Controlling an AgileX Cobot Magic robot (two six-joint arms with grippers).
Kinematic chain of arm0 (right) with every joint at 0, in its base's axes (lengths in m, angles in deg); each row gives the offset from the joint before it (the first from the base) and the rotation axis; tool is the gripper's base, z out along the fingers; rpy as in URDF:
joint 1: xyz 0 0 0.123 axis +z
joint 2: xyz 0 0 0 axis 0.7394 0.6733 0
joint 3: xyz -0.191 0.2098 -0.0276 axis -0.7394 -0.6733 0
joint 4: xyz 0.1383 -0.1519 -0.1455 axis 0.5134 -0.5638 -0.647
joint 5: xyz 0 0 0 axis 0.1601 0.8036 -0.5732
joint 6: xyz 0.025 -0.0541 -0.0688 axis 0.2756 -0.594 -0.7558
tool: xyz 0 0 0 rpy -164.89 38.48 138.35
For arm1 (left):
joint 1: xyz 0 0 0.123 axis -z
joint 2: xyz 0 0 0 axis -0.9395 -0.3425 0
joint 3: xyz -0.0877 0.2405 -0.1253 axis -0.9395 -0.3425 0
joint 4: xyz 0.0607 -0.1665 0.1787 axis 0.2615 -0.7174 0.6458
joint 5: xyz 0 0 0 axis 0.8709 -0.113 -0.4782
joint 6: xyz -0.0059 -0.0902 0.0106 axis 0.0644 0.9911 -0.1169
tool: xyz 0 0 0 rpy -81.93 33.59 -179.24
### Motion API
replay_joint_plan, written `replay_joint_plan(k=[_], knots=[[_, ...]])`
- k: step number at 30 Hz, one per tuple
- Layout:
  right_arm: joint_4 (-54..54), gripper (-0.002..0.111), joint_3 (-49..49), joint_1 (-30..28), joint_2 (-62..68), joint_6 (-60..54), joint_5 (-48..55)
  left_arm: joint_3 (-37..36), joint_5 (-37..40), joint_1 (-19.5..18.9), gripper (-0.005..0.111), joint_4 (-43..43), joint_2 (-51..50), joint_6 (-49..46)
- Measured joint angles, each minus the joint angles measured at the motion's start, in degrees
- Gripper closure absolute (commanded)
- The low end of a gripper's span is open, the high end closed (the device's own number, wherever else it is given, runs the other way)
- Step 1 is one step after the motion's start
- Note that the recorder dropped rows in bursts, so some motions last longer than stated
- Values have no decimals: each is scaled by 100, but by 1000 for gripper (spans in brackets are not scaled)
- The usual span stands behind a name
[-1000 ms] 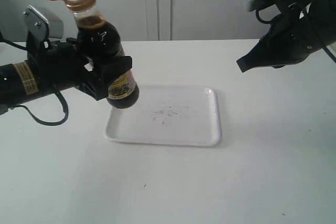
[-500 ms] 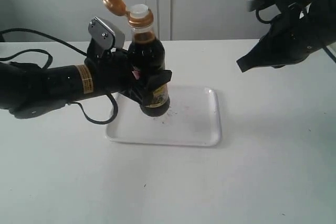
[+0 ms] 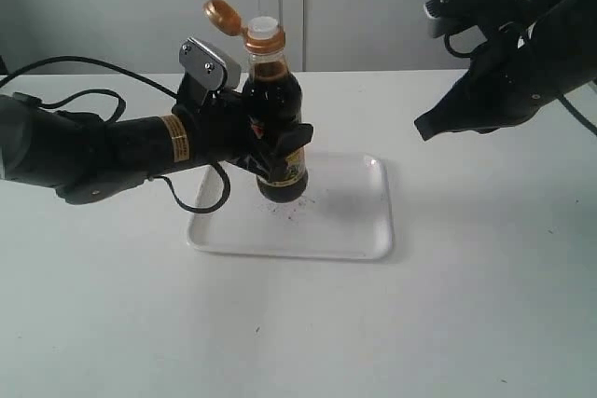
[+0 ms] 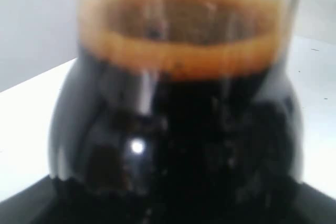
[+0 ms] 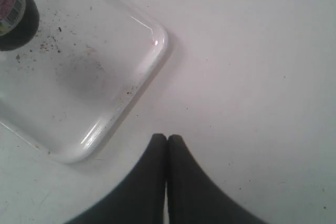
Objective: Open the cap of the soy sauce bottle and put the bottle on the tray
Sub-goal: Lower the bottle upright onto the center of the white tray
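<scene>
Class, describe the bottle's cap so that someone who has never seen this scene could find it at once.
Start at the white tray on the table. Over its left part the left gripper holds the soy sauce bottle upright. The cap is the copper-orange disc flipped open beside the white spout.

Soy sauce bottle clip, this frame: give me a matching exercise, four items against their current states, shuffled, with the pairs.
Items:
1. cap
2. soy sauce bottle
3. tray
4. right gripper

States:
A. fingers closed together, holding nothing, above bare table beside the tray
B. flipped open on its hinge, white spout exposed
C. flat on the table, dark specks in its centre
D. held near upright by the left gripper, base over the tray

Pairs: 1-B, 2-D, 3-C, 4-A
</scene>
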Motion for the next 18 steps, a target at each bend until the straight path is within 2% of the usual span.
replay_joint_plan(k=[18], knots=[[0, 108, 0, 0, 2, 0, 2, 454, 155, 0, 107, -148, -636, -23]])
